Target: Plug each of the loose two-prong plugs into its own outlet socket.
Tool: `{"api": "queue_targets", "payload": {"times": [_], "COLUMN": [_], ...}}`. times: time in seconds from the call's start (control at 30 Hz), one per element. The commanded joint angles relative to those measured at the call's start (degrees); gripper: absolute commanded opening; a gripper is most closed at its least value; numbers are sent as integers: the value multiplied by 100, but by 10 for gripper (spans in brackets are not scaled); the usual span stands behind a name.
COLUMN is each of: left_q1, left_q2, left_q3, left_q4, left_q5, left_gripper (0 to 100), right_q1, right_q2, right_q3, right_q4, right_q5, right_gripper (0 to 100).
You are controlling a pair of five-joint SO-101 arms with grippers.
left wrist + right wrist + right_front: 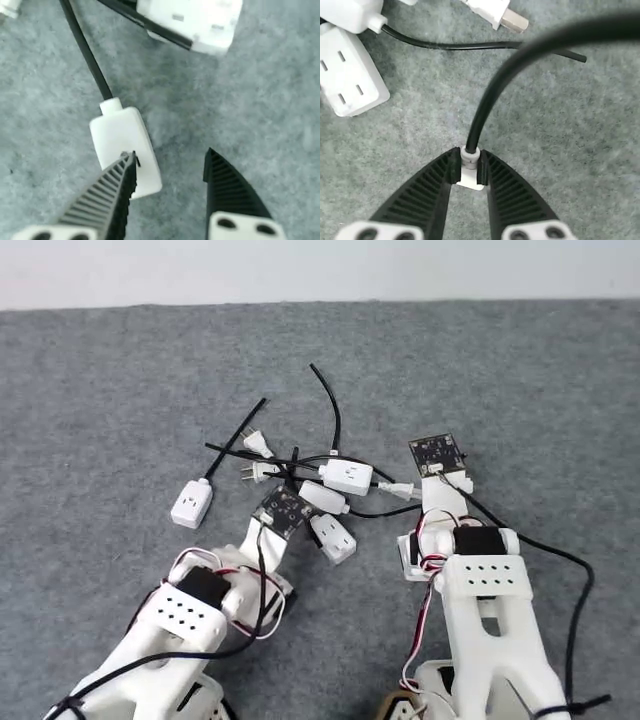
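Note:
My right gripper (470,155) is shut on a small white plug (469,176). The plug's black cord (492,95) rises from between the fingers. In the high view this gripper (446,480) sits right of the tangle of cords. My left gripper (170,156) is open, with one finger (117,187) over a white block (122,140) that has a black cord at its far end. The other finger stands on bare carpet. In the high view the left gripper (303,518) is beside two white sockets (334,536).
Another socket (191,504) lies alone at the left and one (346,476) sits in the middle of the tangle. Loose plugs (258,445) lie to the left of it. A slotted socket (347,75) and a pronged plug (495,12) lie near my right gripper. Grey carpet (520,370) surrounds them.

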Motion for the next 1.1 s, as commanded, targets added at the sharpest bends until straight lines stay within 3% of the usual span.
{"api": "queue_targets", "payload": {"times": [0.0, 0.57, 0.87, 1.07], "left_q1": [-193, -141, -1108, -1248], "left_q2": [9, 62, 62, 53], "left_q3": [-154, -136, -127, -127], "left_q4": [-176, 360, 352, 281], "left_q5": [141, 26, -589, -712], "left_gripper": [211, 212, 212, 212], "right_q1": [57, 48, 48, -127], "right_q2": [-119, -119, -127, -171], "right_q3": [-26, -18, -9, 0], "right_q4": [-31, -22, -22, 92], "right_q5": [62, 70, 70, 70], "right_gripper": [9, 9, 9, 9]}}
